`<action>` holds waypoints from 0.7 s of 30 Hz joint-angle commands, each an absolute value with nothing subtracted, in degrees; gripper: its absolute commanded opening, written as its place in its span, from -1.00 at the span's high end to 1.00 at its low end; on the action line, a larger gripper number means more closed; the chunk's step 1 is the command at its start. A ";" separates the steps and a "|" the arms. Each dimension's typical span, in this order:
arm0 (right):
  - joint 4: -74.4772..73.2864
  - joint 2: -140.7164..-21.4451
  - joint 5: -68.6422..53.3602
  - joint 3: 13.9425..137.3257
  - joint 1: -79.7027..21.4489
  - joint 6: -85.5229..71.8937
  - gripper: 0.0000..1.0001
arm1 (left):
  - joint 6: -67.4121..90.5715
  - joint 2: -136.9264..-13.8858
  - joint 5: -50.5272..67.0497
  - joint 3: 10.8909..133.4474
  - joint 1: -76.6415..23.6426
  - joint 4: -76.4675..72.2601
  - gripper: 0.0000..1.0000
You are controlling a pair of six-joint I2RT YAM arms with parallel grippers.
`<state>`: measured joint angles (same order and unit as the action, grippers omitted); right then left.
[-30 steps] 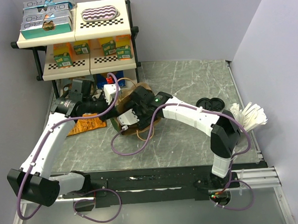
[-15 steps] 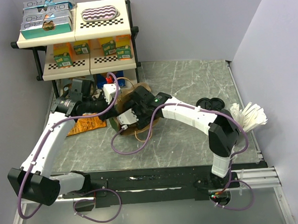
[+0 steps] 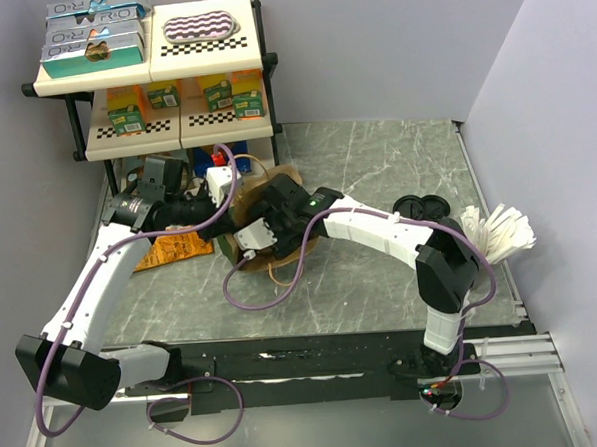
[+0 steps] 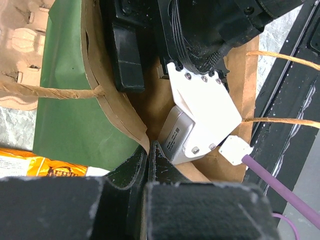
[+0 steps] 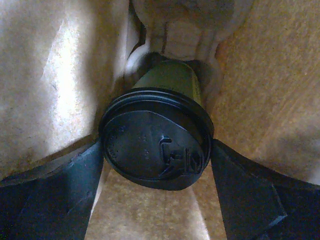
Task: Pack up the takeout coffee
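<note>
The takeout coffee (image 5: 170, 76), a green cup with a black lid (image 5: 156, 142), lies inside a brown paper bag (image 5: 65, 85), its base towards a pale pulp carrier (image 5: 185, 30). My right gripper (image 5: 156, 148) is shut on it, one finger against each side of the lid. In the top view the right gripper is hidden inside the bag (image 3: 288, 184). My left gripper (image 4: 147, 151) is shut on the bag's edge (image 4: 120, 107). The bag's outside is green (image 4: 70, 95). From above, the left gripper (image 3: 216, 216) sits at the bag's left side.
A shelf rack (image 3: 151, 86) with boxes stands at the back left. An orange snack packet (image 3: 175, 248) lies left of the bag. Black lids (image 3: 423, 207) and a white bundle (image 3: 499, 231) lie at the right. A purple cable (image 3: 272, 285) loops in front of the bag.
The right arm has shifted very slightly at the bag's mouth. The left arm and the bag have stayed where they were.
</note>
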<state>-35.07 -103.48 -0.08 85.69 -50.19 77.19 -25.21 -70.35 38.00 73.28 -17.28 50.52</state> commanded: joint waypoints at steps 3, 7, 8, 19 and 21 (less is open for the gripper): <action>-34.54 -102.22 1.94 85.60 -48.96 76.03 -0.04 | -21.54 -69.79 46.14 73.92 -17.93 46.85 0.98; -37.52 -99.94 0.36 87.09 -49.04 73.57 -0.39 | -20.04 -70.14 46.67 73.74 -17.93 45.88 0.98; -38.31 -99.41 -0.95 87.80 -49.04 72.78 -0.41 | -19.78 -70.22 46.93 73.83 -17.93 45.79 0.98; -43.42 -94.13 -2.72 88.95 -49.57 68.47 -1.00 | -17.05 -69.96 48.16 72.95 -17.93 43.86 0.98; -43.68 -93.08 -3.51 88.86 -49.57 68.20 -1.00 | -16.70 -69.87 48.34 72.86 -17.93 43.77 0.99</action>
